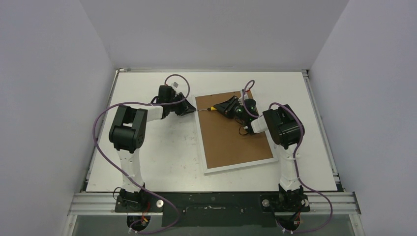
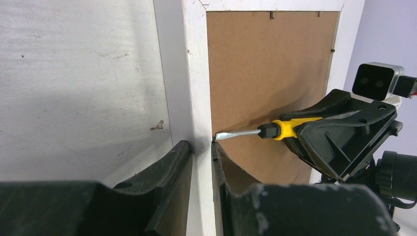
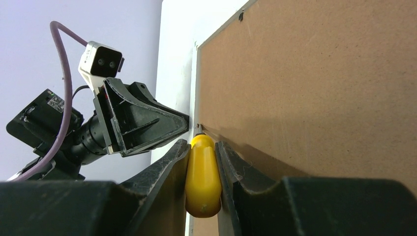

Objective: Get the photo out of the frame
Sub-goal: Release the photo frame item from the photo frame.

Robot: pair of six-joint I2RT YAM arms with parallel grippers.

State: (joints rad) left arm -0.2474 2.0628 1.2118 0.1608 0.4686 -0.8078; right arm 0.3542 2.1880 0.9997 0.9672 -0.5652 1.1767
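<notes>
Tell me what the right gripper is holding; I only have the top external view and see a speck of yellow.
Observer: The right gripper is shut on a yellow-handled screwdriver.
Operator: Where is its tip?
Observer: The blade meets the seam between the backing board and the frame border.
Operator: And the other arm?
Observer: The left gripper pinches that white border, one finger each side.
</notes>
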